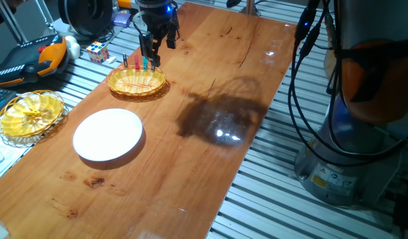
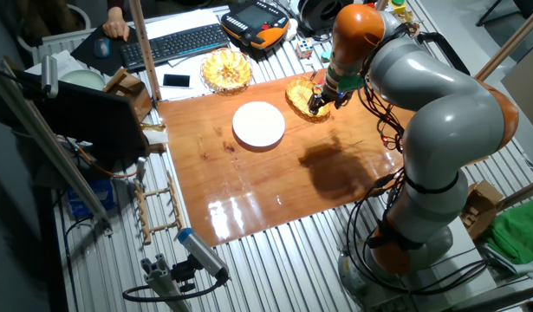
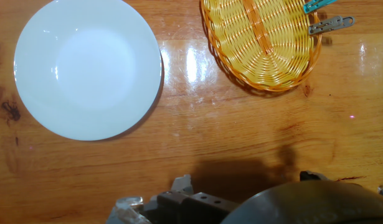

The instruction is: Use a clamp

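The clamp point(image 3: 330, 25) is a thin pale grey peg clipped on the rim of the oval yellow wicker basket point(image 3: 263, 43), right beside a teal peg point(image 3: 319, 5), at the top right of the hand view. In one fixed view my gripper point(image 1: 160, 56) hangs just over the far rim of that basket point(image 1: 136, 81), close to a row of coloured pegs point(image 1: 140, 64) standing upright on the rim. Its fingers stand apart with nothing between them. In the other fixed view the gripper point(image 2: 318, 104) is over the same basket point(image 2: 302, 94). The fingertips are at the bottom edge of the hand view.
A white plate point(image 1: 107, 135) lies on the wooden table point(image 1: 210, 159) in front of the basket, also seen as plate point(image 3: 88, 65). A second yellow wire basket point(image 1: 30, 114), a colour cube point(image 1: 97, 51) and a teach pendant point(image 1: 31, 58) sit off the table's left edge.
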Controlling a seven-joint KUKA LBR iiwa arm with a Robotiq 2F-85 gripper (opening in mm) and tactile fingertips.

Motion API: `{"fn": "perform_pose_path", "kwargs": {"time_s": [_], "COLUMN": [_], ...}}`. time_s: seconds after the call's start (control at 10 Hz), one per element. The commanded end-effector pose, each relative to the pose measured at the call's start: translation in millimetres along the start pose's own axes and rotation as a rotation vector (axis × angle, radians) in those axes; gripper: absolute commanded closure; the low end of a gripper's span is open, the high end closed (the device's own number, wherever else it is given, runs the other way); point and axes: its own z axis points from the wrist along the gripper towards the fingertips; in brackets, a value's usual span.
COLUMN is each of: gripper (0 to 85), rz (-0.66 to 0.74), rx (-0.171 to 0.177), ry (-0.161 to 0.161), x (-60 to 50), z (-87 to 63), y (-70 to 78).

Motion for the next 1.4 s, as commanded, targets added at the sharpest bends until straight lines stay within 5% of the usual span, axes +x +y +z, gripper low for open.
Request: {"fn": "perform_pose_path", "kwargs": {"time_s": [0.0, 1.3], "gripper": [84.3, 84.3], "rz": [-0.025, -0.044], "rx": [-0.030, -0.046], "ry": [0.036, 0.017], "x": [0.0, -9.5], "z": [-0.4, 7.5], "y": [0.1, -5.7]}}
